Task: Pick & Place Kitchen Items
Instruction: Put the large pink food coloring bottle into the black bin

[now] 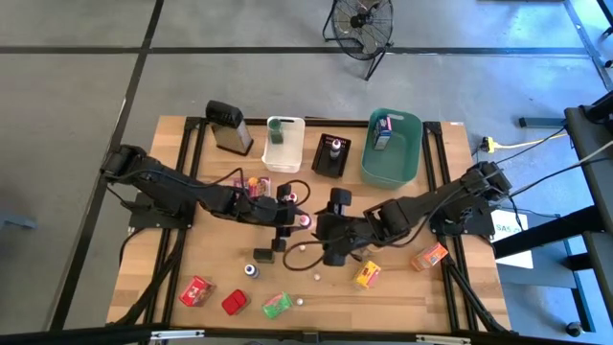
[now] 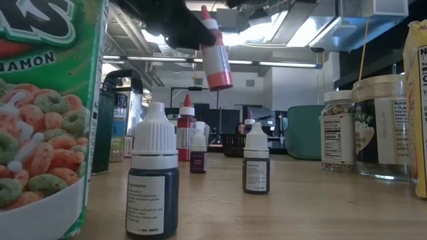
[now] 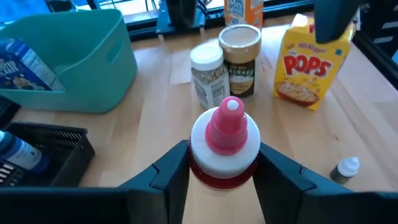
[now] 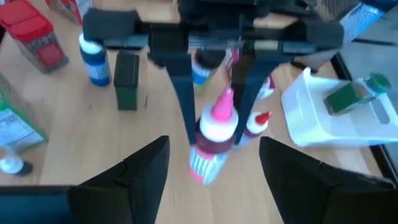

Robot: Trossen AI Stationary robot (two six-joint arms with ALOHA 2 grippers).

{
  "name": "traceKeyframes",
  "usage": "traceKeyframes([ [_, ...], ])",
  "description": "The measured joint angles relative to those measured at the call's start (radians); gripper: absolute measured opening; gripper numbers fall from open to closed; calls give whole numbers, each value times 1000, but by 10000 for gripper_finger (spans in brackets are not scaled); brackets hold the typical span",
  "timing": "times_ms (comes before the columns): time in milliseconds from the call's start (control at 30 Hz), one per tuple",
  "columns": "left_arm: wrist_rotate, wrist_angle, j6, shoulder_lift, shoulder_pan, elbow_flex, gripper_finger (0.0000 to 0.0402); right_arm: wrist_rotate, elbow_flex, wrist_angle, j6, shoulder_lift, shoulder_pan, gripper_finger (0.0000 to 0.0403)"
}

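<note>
Green cereal box (image 2: 40, 113) looms nearest, on the bench (image 2: 300, 207). Beyond it, the left hand (image 3: 224, 171) grips a red bottle with a pink cap (image 3: 225, 142), lifted above the bench; the right hand (image 4: 211, 168) faces it, fingers spread, empty

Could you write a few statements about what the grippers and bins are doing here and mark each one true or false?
1. The left gripper is shut on a pink-capped bottle. True.
2. That bottle stands on the table. False: the low view shows it lifted clear of the wood, tilted.
3. The right gripper holds the yellow cereal box. False: its fingers are open and empty, facing the held bottle.
4. The teal bin has a packet inside. True.
5. The black bin is empty. False: a small bottle lies in it.
</note>
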Motion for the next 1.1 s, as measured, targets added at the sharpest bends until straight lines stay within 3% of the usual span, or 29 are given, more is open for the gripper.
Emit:
traceKeyframes([
  [600,-4,40,31,0,0,0,146,-27,1,134,-157,76,-55,247],
  [1100,-12,40,34,0,-20,0,146,-32,1,108,-153,76,-61,179],
])
